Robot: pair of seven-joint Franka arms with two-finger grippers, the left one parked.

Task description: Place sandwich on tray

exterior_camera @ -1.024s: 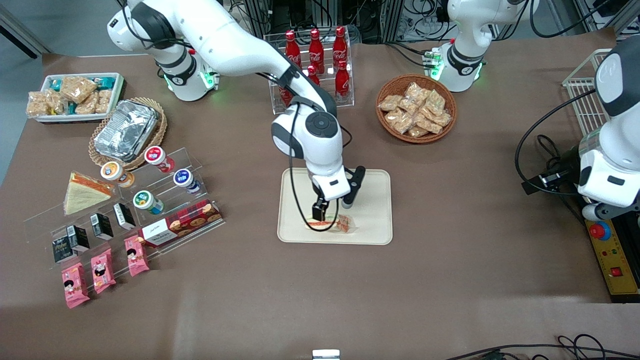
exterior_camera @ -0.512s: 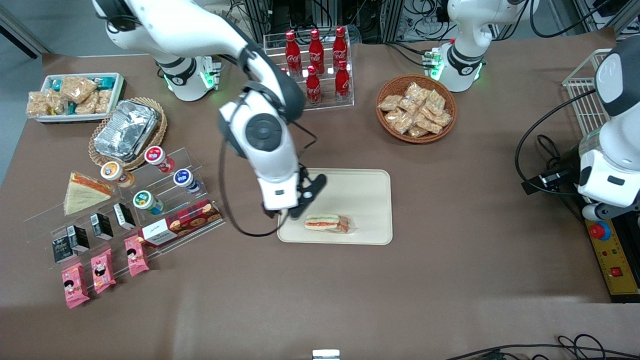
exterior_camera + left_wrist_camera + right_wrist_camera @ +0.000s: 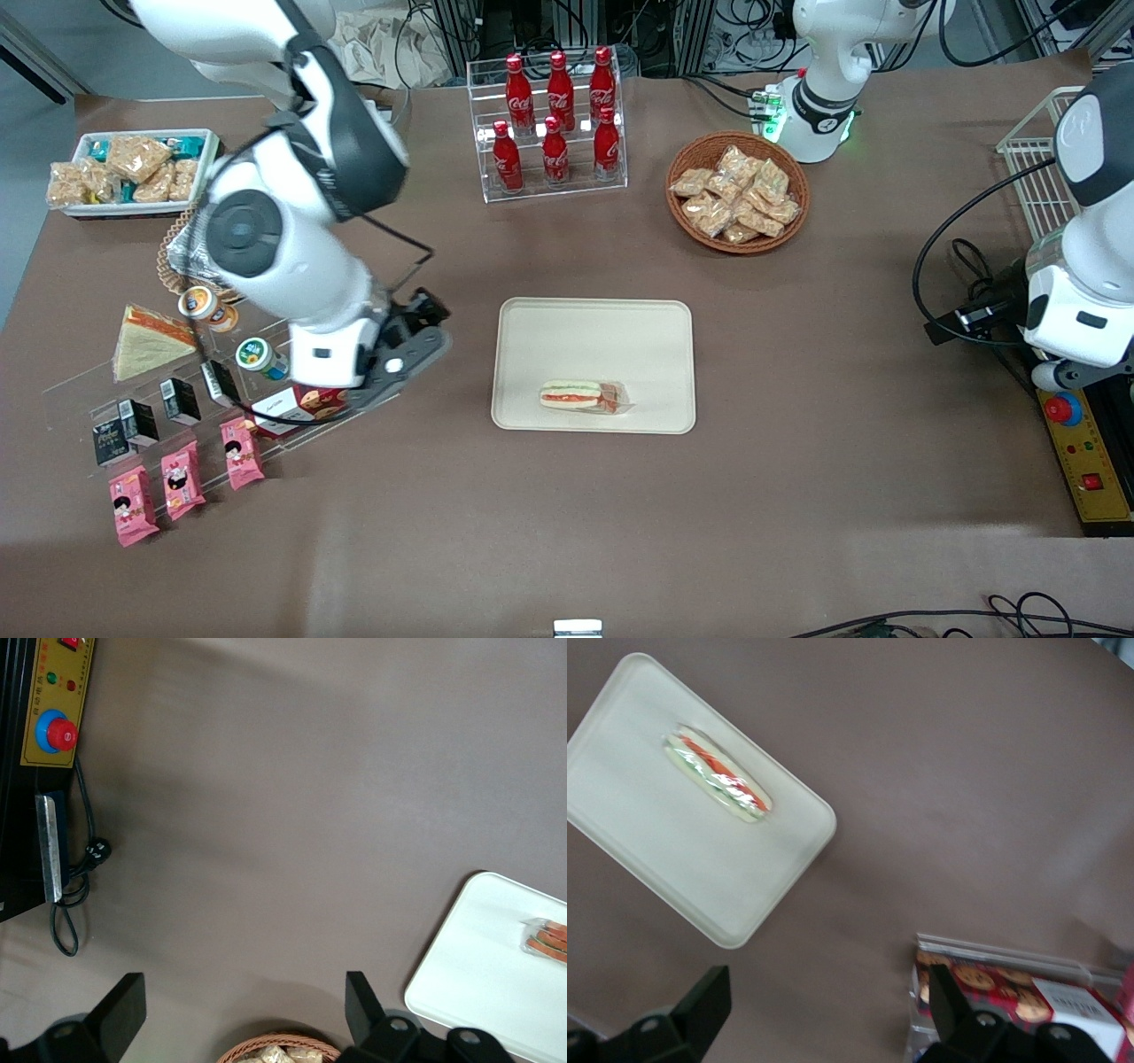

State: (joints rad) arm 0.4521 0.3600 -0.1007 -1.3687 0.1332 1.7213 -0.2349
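While the sandwich (image 3: 585, 395) stays on the tray (image 3: 594, 330), end effector (image 3: 824, 1014) open, empty, now withdrawn above the cookie box (image 3: 297, 405).

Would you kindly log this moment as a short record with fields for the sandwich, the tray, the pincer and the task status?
sandwich: lying flat on the tray, in clear wrap
tray: cream, on the brown table, holding only the sandwich
pincer: open, empty, above the cookie box, away from the tray
task status: sandwich placed

Sandwich (image 3: 585, 395) on tray (image 3: 594, 332) (hand (image 3: 828, 1014) well apart)
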